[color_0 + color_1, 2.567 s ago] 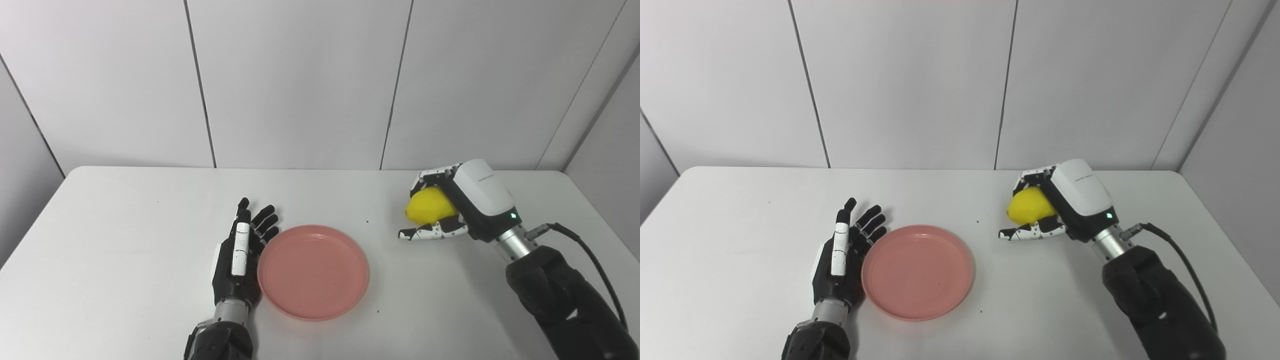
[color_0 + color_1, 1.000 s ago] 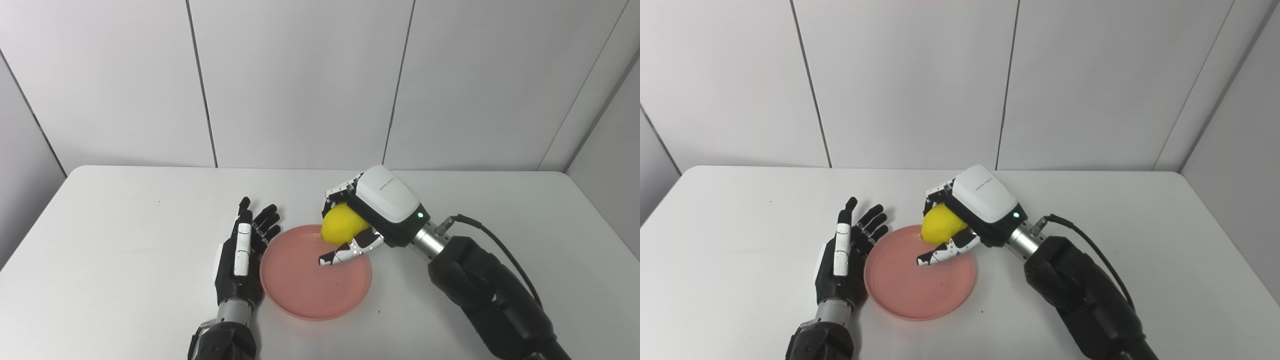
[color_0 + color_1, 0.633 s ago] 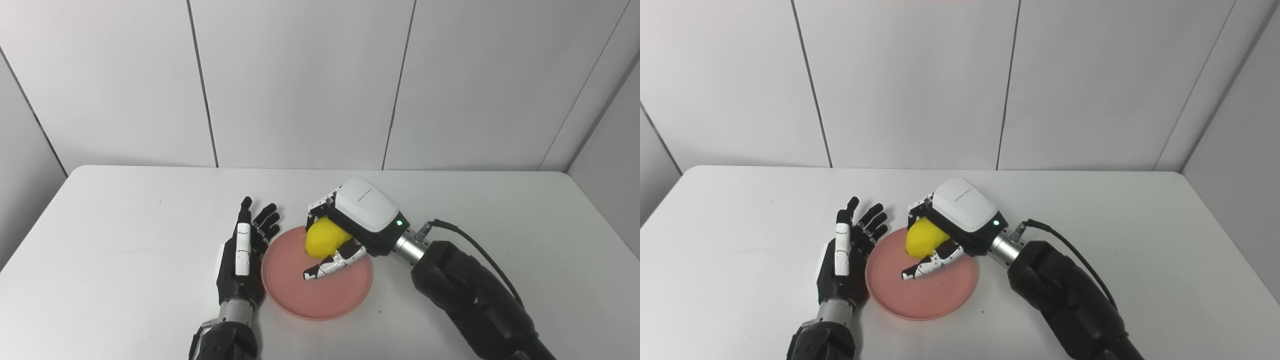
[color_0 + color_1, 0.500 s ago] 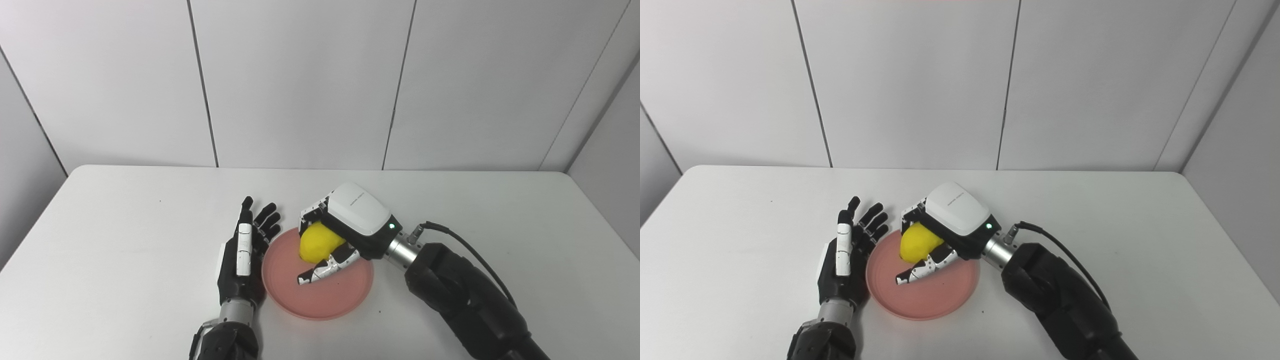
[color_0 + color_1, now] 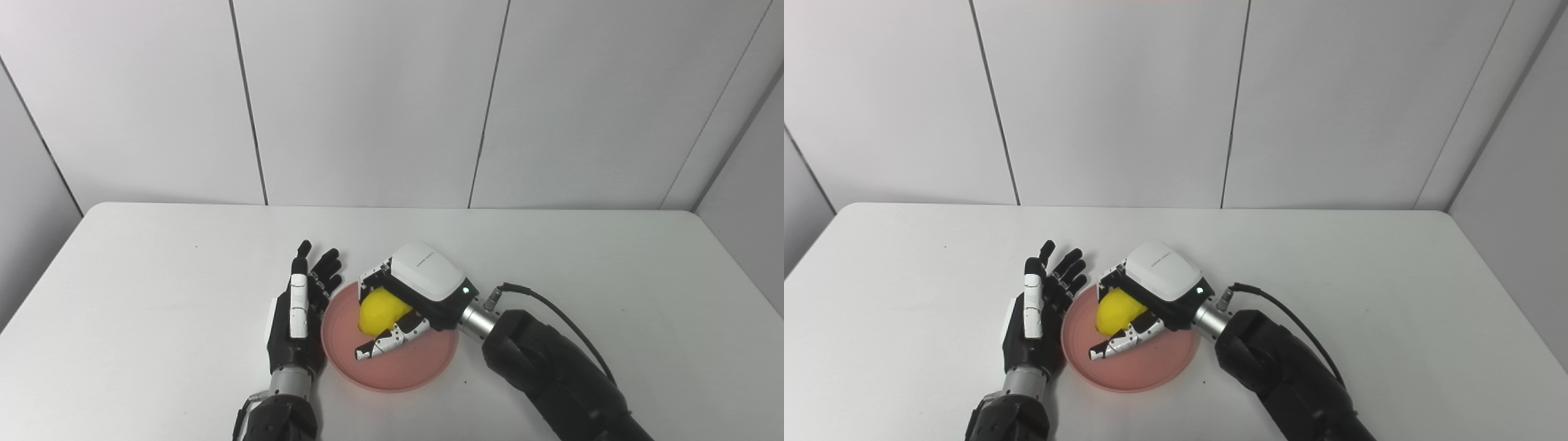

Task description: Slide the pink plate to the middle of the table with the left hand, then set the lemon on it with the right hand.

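The pink plate (image 5: pixel 422 367) lies on the white table (image 5: pixel 153 294), near its middle. My right hand (image 5: pixel 416 294) is shut on the yellow lemon (image 5: pixel 376 310) and holds it low over the plate's left half; whether the lemon touches the plate I cannot tell. My left hand (image 5: pixel 298 312) is open, fingers spread, resting edge-on against the plate's left rim. In the right eye view the lemon (image 5: pixel 1115 318) shows under the right hand (image 5: pixel 1154 291), with the plate (image 5: pixel 1157 367) below it.
The grey panel wall (image 5: pixel 367 98) stands behind the table's far edge. A black cable (image 5: pixel 563 318) runs along my right forearm. A few small dark specks lie on the table near the plate.
My right hand has carried the lemon leftward from the table's right side to over the plate and lowered it. The left hand and the plate have stayed in place.
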### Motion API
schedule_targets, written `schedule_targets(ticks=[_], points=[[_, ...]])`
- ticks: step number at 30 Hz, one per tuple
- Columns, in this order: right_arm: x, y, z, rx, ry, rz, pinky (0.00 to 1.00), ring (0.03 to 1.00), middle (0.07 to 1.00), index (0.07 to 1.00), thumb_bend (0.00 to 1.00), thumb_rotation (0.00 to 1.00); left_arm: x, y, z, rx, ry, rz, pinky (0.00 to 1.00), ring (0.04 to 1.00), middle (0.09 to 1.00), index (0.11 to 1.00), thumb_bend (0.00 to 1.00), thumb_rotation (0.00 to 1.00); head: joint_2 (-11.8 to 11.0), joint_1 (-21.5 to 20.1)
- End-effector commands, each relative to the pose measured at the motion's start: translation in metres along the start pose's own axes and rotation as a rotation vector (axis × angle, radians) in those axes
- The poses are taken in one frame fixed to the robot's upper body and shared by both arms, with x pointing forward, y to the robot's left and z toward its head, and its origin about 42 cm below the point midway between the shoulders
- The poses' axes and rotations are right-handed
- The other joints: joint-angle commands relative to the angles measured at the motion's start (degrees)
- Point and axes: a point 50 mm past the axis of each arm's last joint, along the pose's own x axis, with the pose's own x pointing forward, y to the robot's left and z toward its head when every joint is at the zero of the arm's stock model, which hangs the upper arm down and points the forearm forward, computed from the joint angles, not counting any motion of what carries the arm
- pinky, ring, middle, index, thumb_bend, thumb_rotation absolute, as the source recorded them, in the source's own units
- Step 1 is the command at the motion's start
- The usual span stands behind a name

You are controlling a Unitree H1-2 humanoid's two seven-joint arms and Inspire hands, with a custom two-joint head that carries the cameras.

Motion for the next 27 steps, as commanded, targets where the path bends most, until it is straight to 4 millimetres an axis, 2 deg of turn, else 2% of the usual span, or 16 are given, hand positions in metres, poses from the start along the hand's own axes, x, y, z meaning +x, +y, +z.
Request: schedule_targets(ticks=[1,6,10,16,21,22,24,27], points=[[0.016,-0.022,0.005,-0.026,-0.077,-0.08,0.14,0.184,0.252,0.317,0.64,0.76,-0.006,-0.014,-0.016,-0.061,0.066,0.032,0.9,0.875,0.84,0.952,0.8,0.85,0.05,0.03],[0.017,-0.016,0.004,-0.012,-0.07,-0.084,0.14,0.185,0.255,0.309,0.64,0.79,-0.006,-0.014,-0.016,-0.056,0.068,0.031,0.92,0.875,0.837,0.952,0.81,0.86,0.06,0.06],[0.017,-0.012,0.002,-0.009,-0.073,-0.085,0.14,0.189,0.263,0.338,0.62,0.73,-0.006,-0.014,-0.016,-0.066,0.068,0.033,0.9,0.867,0.822,0.95,0.81,0.84,0.15,0.1],[0.018,-0.009,0.003,-0.021,-0.073,-0.086,0.16,0.208,0.283,0.357,0.63,0.71,-0.006,-0.014,-0.015,-0.065,0.065,0.032,0.92,0.866,0.813,0.951,0.79,0.85,0.39,0.03],[0.019,-0.007,0.005,-0.029,-0.078,-0.087,0.17,0.222,0.298,0.377,0.63,0.7,-0.007,-0.013,-0.016,-0.06,0.065,0.027,0.89,0.856,0.822,0.955,0.79,0.85,0.47,0.12],[0.02,-0.006,0.006,-0.031,-0.084,-0.094,0.17,0.224,0.304,0.382,0.64,0.73,-0.007,-0.013,-0.016,-0.061,0.065,0.028,0.88,0.847,0.822,0.954,0.8,0.85,0.46,0.04],[0.02,-0.007,0.006,-0.029,-0.084,-0.093,0.23,0.287,0.373,0.42,0.69,0.79,-0.007,-0.013,-0.016,-0.06,0.063,0.03,0.85,0.834,0.813,0.947,0.8,0.84,0.42,-0.01],[0.019,-0.009,0.006,-0.034,-0.084,-0.089,0.29,0.344,0.419,0.461,0.72,0.8,-0.006,-0.014,-0.015,-0.062,0.062,0.039,0.83,0.827,0.807,0.939,0.8,0.83,0.41,0.01]])
